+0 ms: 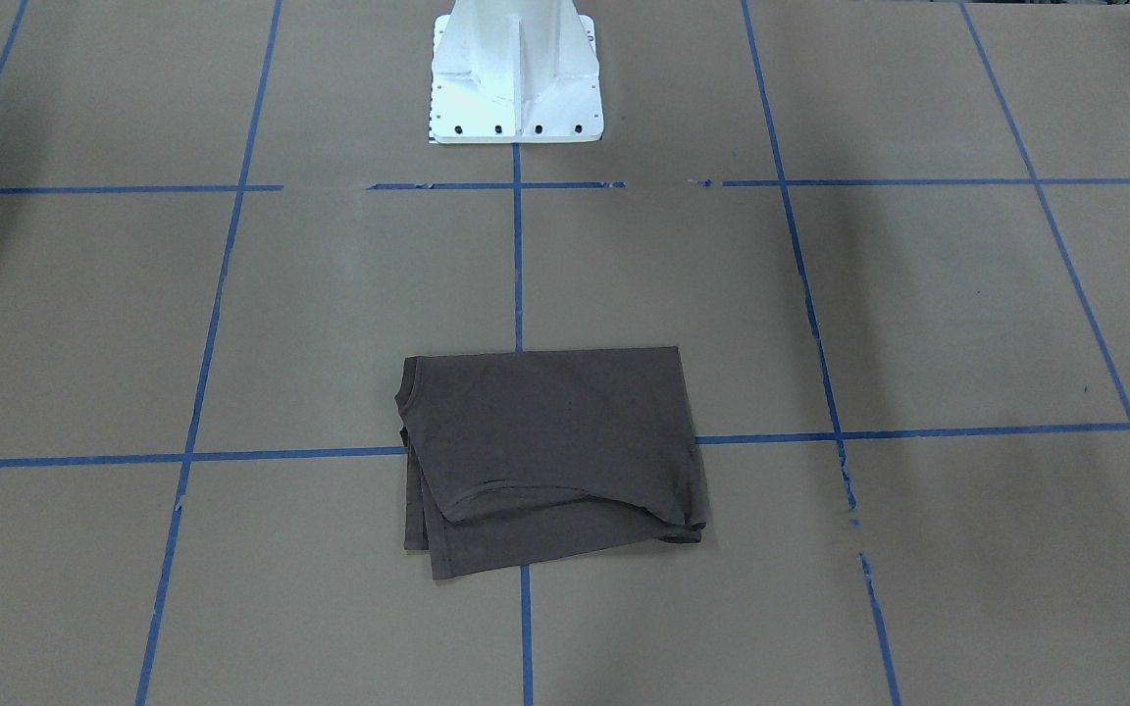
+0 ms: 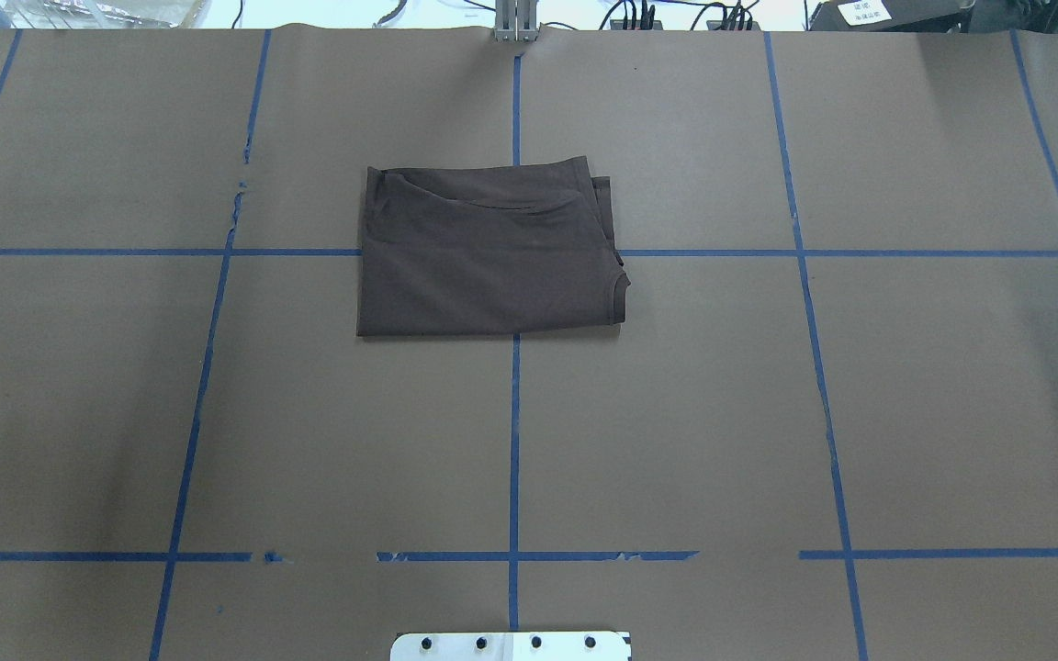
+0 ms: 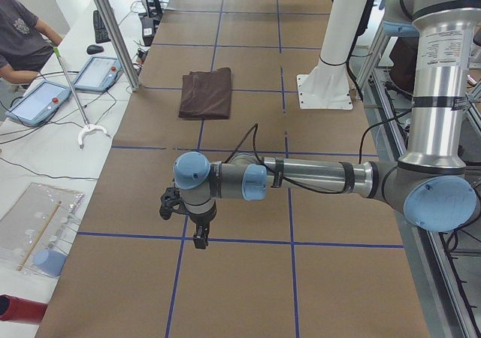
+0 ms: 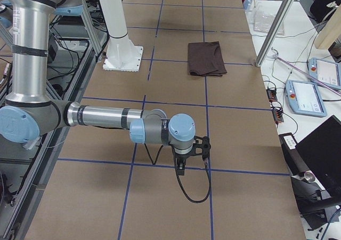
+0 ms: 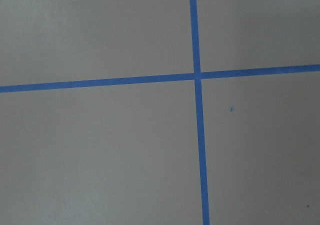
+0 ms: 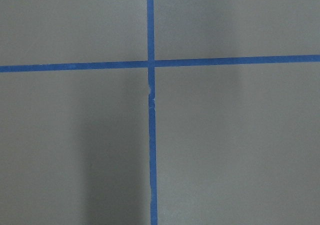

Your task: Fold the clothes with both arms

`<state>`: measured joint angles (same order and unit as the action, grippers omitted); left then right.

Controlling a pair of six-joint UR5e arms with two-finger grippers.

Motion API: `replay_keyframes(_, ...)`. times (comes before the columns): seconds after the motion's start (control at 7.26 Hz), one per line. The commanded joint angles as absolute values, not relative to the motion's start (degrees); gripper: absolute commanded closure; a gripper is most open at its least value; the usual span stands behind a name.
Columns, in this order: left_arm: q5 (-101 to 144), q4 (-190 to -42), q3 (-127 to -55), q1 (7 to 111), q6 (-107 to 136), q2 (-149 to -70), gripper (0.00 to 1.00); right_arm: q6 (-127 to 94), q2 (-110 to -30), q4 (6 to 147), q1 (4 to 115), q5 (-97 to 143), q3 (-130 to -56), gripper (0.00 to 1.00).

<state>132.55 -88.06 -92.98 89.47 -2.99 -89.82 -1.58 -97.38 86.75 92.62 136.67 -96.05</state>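
Left gripper (image 3: 200,239) hangs high over the table (image 2: 906,413), pointing down at a crossing of blue tape lines (image 5: 196,76). It shows only in the left side view, so I cannot tell how far its jaws are parted; nothing visibly in it or touching it. Right gripper (image 4: 181,168) is the same: high over bare paper near a tape crossing, seen only in the right side view, jaw opening impossible to judge, no visible hold on anything. Both wrist views show only paper and tape, no fingers. T-shirt (image 2: 488,252) lies folded into a flat rectangle, well apart from both grippers, roughly between them along the table. It sits across from the white pedestal (image 1: 516,78), over a tape crossing.
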Motion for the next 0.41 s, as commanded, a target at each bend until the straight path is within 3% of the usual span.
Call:
replay_keyframes(0.0, 132.6, -88.1, -92.8, 89.4, -3.0, -90.4, 0.0, -1.6, -97.4, 86.7, 92.6, 136.7, -96.1, 0.0)
replay_keyframes(0.28, 132.5, -88.1, -92.5, 89.5, -3.4, -90.5, 0.0, -1.7, -97.5, 86.7, 92.6, 136.8, -96.2, 0.0)
